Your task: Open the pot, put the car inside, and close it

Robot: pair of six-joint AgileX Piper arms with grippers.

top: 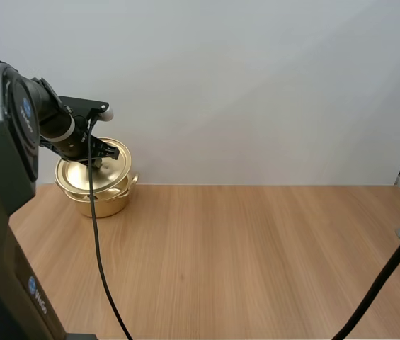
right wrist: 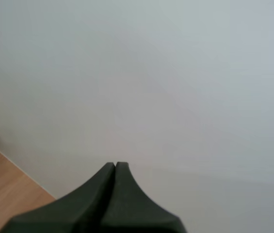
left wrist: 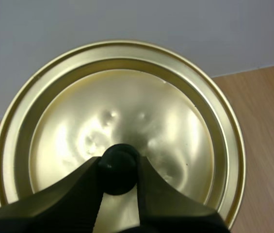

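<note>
A gold pot [top: 104,202] stands at the far left of the wooden table, close to the wall. Its round gold lid [top: 100,168] is tilted and raised a little above the pot's rim. My left gripper [top: 98,157] is shut on the lid's black knob [left wrist: 118,168], the two fingers pinching it from either side, and the lid's dented top [left wrist: 122,121] faces the left wrist camera. My right gripper [right wrist: 115,167] is shut on nothing, its fingers together as one dark wedge in front of the pale wall.
The wooden table [top: 242,262] stretches wide to the right of the pot. A grey wall rises right behind the pot. A strip of the tabletop [right wrist: 6,194] and a sliver of gold show beside my right gripper.
</note>
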